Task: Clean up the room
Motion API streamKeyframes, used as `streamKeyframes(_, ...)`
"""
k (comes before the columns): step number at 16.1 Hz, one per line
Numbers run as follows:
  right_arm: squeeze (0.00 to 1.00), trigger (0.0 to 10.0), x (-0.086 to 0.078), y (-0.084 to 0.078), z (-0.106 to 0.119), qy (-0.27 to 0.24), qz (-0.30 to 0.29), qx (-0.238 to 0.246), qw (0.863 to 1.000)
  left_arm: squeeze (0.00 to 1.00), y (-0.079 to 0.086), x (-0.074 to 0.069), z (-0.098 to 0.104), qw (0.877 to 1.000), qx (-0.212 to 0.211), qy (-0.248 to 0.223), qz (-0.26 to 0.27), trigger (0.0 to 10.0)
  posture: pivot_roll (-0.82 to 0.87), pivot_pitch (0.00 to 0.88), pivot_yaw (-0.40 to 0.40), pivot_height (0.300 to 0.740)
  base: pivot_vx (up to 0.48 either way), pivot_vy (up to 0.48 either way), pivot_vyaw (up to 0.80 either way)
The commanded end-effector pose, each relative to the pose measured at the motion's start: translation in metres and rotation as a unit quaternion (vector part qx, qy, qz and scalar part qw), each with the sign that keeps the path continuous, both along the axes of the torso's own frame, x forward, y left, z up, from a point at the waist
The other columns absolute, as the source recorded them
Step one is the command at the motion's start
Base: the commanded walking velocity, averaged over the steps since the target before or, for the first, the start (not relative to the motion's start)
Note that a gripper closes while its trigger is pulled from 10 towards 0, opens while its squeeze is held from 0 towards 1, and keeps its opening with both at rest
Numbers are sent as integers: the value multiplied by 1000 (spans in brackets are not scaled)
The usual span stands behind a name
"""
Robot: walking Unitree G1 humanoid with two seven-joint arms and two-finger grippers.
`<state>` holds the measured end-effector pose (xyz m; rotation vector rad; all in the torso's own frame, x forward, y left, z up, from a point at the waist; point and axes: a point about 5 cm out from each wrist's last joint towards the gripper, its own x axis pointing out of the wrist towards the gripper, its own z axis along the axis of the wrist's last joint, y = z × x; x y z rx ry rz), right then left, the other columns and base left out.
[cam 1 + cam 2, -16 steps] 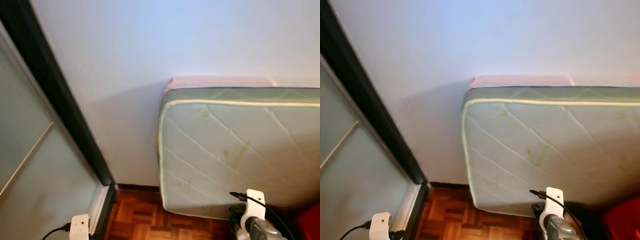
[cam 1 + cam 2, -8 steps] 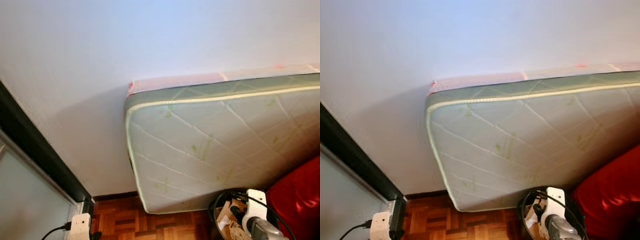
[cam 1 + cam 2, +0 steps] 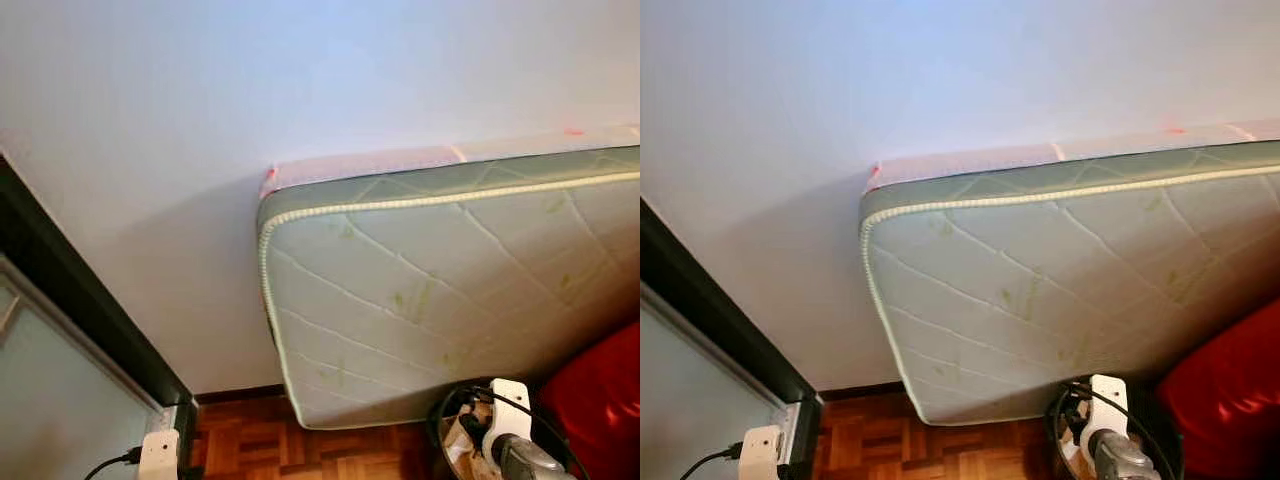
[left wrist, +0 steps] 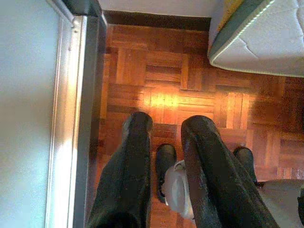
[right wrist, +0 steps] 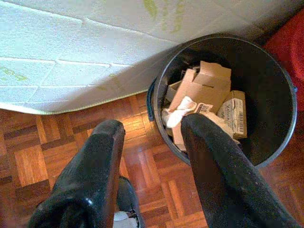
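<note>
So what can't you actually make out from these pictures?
- The mattress: its far end is cut off by the head views' right edge.
- The bin: what lies under the cardboard is buried; the right pincer covers part of its rim.
- The red thing: cut off at the corner, unidentifiable.
- The floor beyond the left pincer: partly blocked by its fingers.

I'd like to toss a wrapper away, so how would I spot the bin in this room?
Find the big quilted mattress leaning on its edge against the white wall. At its foot, on the parquet floor, stands a round black bin, with something red on its other side. It is the only open container, stuffed with cardboard boxes and crumpled paper.
</note>
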<state>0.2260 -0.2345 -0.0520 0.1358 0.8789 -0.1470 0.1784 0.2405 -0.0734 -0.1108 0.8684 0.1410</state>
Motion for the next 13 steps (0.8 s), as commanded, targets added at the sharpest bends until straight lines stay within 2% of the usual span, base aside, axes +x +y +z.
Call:
streamKeyframes(1,0,10000,-3,1,-2,8,2,0,1000,0,2,-6,-2,1000,1,10,3,10000,-59,0,45,740,0,0,-781)
streamKeyframes(4,0,10000,-3,0,-2,9,3,-1,1000,0,2,-5,-2,1000,13,8,-8,10000,-57,0,40,740,0,0,-781)
streamKeyframes(6,0,10000,-2,0,-1,7,3,-1,1000,0,3,-5,-1,1000,20,9,-13,10000,-56,0,40,740,0,-480,-781)
streamKeyframes(13,0,10000,-1,0,-1,7,1,0,1000,0,3,-5,-2,1000,11,10,-1,10000,-48,0,35,740,0,0,-781)
